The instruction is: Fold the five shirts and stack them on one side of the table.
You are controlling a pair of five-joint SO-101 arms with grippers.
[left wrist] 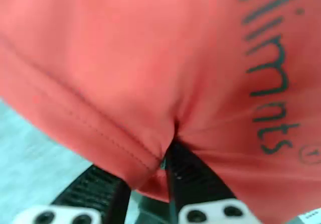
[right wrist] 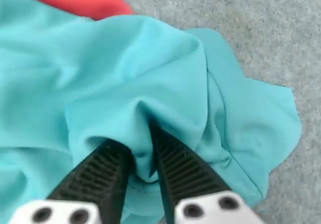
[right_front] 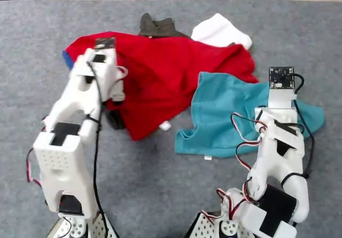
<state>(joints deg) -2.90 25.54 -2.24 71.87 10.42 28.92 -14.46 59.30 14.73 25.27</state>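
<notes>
A red shirt [right_front: 165, 78] lies crumpled across the middle of the table. My left arm [right_front: 96, 78] stands over its left edge. In the left wrist view my left gripper [left wrist: 145, 166] is shut on a fold of the red shirt [left wrist: 150, 58], which has dark print on it. A teal shirt [right_front: 224, 115] lies rumpled to the right of the red one and overlaps it slightly. My right arm [right_front: 280, 126] stands over its right part. My right gripper [right wrist: 135, 141] is shut on a bunched ridge of the teal shirt [right wrist: 125, 68].
A white shirt [right_front: 222, 31] and a dark grey shirt [right_front: 157, 27] lie at the back, partly under the red one. A blue cloth corner [right_front: 67, 59] shows at the red shirt's left edge. Bare grey table [right_front: 160, 195] lies in front, between the arms.
</notes>
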